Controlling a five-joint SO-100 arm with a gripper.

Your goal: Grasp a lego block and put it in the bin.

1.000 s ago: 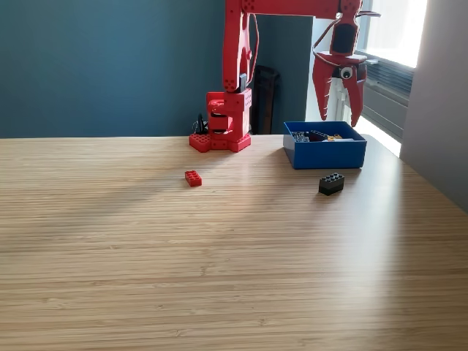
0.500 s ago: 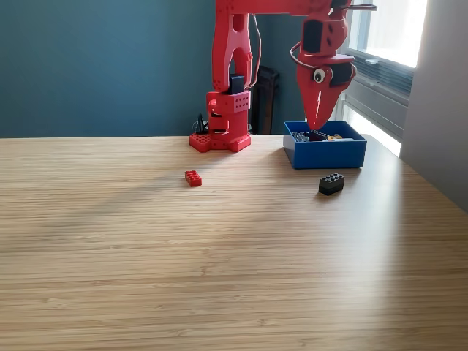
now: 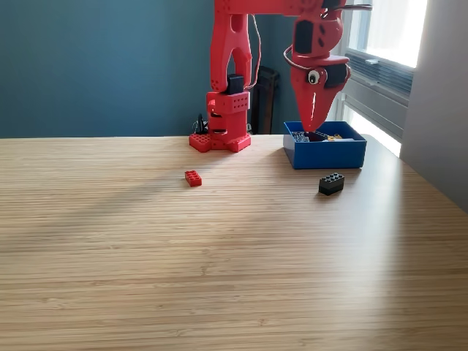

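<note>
We start with the blue bin (image 3: 325, 153), which sits at the far right of the desk (image 3: 219, 256) in the exterior view, just right of the arm's red base (image 3: 221, 124). It already holds a few small pieces, dark and yellowish, too small for us to name. Two blocks are left outside it: a black block (image 3: 331, 183) lying on the desk just in front of the bin's near wall, and a red block (image 3: 193, 178) well apart to the left, in front of the base.

Above the bin's far left part hangs the pincer (image 3: 312, 124), pointing straight down, its tips close over the contents. A second ago its two fingers were spread wide and it hung higher and further right, over the bin's right end; half a second ago they had already come together, and since then it has slid a little further left. Now the jaws are pressed into one point, and we see nothing between them.

We judge that a block has just been dropped in and the pincer has closed up empty, so this delivery looks finished. What that leaves, as we read it, is a fresh grasp, and the black block is the nearer candidate.
</note>
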